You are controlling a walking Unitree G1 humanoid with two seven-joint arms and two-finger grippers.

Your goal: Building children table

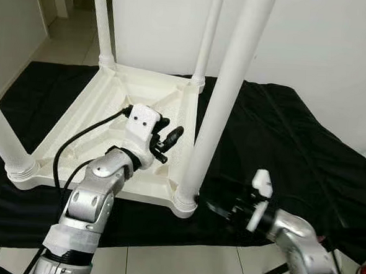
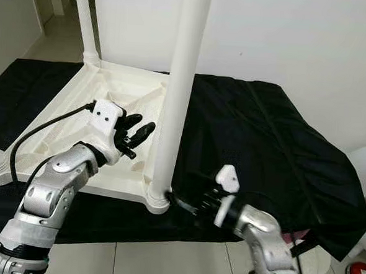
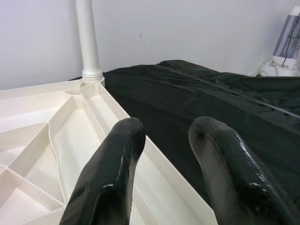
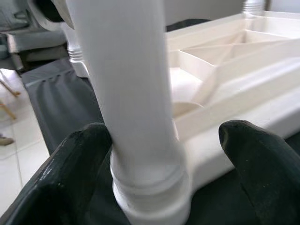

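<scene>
The white tabletop (image 1: 96, 125) is lying upside down on the black-draped counter (image 1: 294, 144), legs pointing up. The right gripper (image 4: 159, 154), fingers apart, is straddling the nearest leg (image 1: 226, 96) at its socket, probably to seat it; the left gripper (image 1: 167, 142), fingers spread, is hovering over the underside.

The white plastic table (image 1: 109, 117) lies upside down on the black cloth (image 1: 282, 143). Its four round legs (image 1: 226, 96) stand straight up, one at each corner.
</scene>
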